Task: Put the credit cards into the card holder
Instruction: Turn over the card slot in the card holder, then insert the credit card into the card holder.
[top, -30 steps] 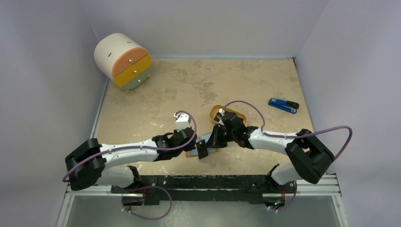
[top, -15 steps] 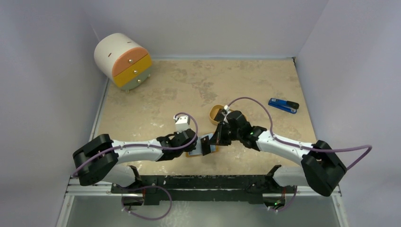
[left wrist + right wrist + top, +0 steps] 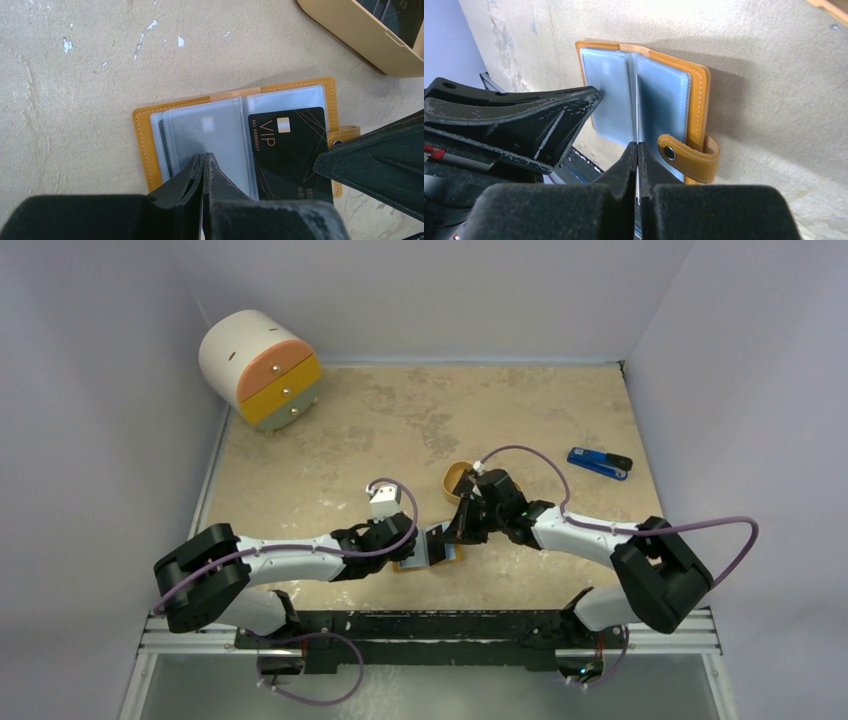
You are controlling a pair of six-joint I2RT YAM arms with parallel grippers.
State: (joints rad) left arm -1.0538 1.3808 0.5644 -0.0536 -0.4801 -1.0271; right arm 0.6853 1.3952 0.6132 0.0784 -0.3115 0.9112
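The card holder (image 3: 404, 565) (image 3: 145, 145) (image 3: 699, 95) lies open near the table's front edge, clear sleeves up and snap tab (image 3: 689, 157) to the right. My right gripper (image 3: 457, 533) (image 3: 637, 146) is shut on a black VIP credit card (image 3: 290, 150), which lies over the right page; from the right wrist it shows edge-on (image 3: 637, 115) at the fold. My left gripper (image 3: 420, 543) (image 3: 204, 156) is shut, tips pressing on the left clear sleeve (image 3: 210, 130). A dark card edge (image 3: 161, 145) shows under that sleeve. More dark cards (image 3: 400, 12) lie in the orange tray (image 3: 350, 35).
The orange oval tray (image 3: 453, 478) stands just behind the holder, close to the right wrist. A blue-and-black gadget (image 3: 600, 462) lies at the right. A round white drawer unit (image 3: 262, 365) stands at the back left. The table's front edge (image 3: 480, 605) is close.
My left gripper has shut and settled on the left sleeve. The right gripper brought the black card from over the holder's front edge onto the right page.
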